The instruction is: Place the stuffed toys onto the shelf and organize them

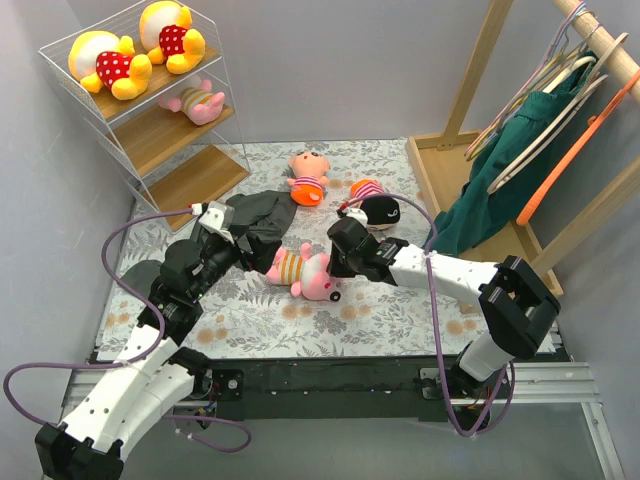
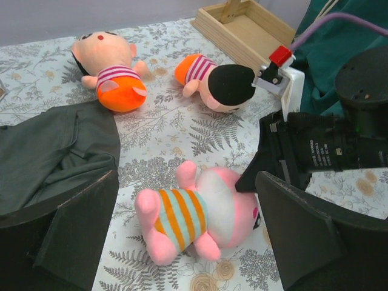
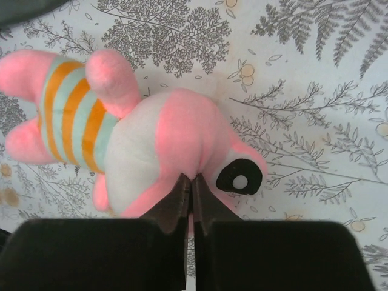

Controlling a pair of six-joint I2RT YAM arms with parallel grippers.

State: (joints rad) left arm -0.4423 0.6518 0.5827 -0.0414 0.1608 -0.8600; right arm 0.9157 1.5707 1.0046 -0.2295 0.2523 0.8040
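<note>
Pinching the pig [image 3: 163,145] by a fold of its head, my right gripper [image 3: 191,182] is nearly pressed together, a hold I judge fit for carrying it to the shelf [image 1: 195,175] at the far left corner of the table [image 1: 250,320]. The pig lies mid-table, toward the near edge; my left gripper [image 2: 188,224] hovers spread over it.

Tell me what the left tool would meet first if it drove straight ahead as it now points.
Most likely the pink plush pig in an orange-and-teal striped shirt, lying beyond the left tool's open fingers; the right tool pinches its head. Depth is unclear.
</note>
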